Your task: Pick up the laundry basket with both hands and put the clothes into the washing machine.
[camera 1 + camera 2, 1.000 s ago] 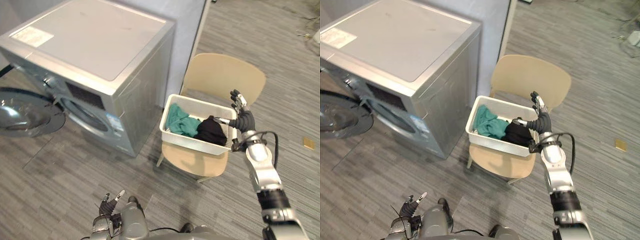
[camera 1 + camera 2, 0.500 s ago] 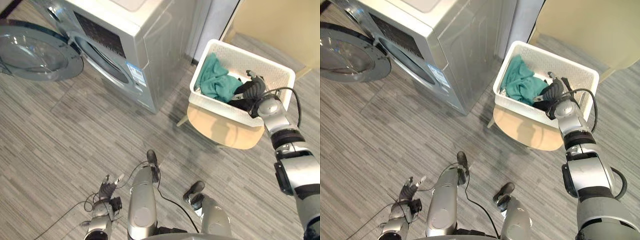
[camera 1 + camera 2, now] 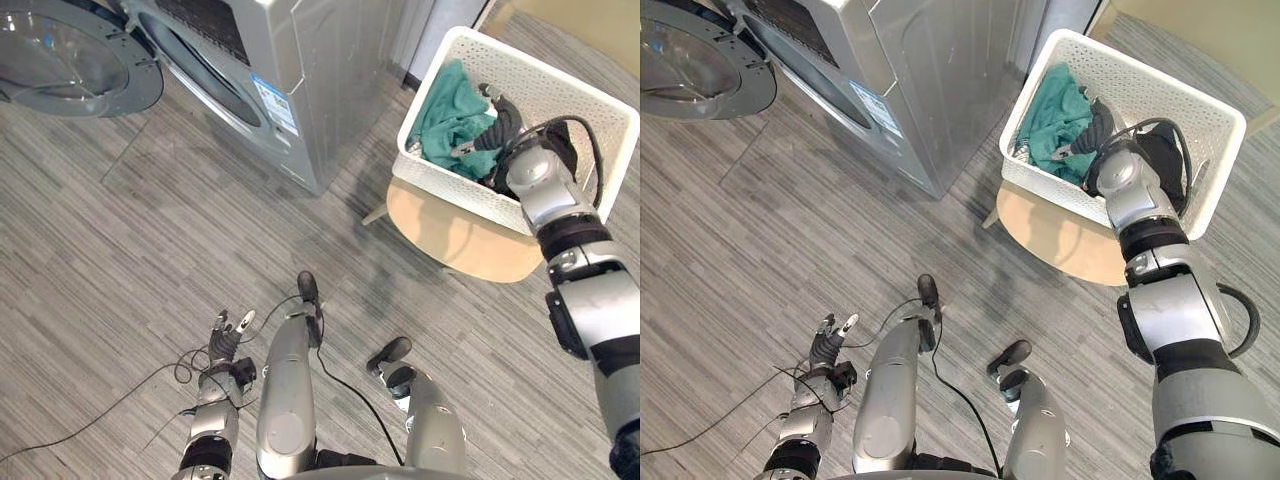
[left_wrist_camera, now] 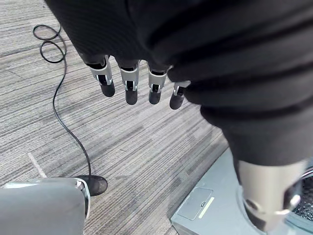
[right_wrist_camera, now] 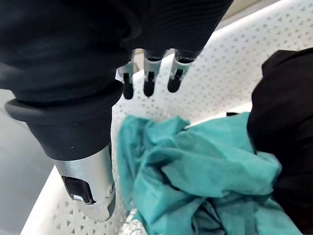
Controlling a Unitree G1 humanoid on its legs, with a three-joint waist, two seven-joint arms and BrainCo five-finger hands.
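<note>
My right hand (image 3: 496, 127) in the laundry basket (image 3: 452, 190), upper right.
Fingers (image 5: 148, 81) straight above the teal cloth (image 3: 443, 118); left hand (image 3: 222, 342) hangs open, lower left.

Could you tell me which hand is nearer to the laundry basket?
The right. The right hand is over the laundry basket, above the teal cloth; the left hand hangs low over the floor, far from it.
</note>
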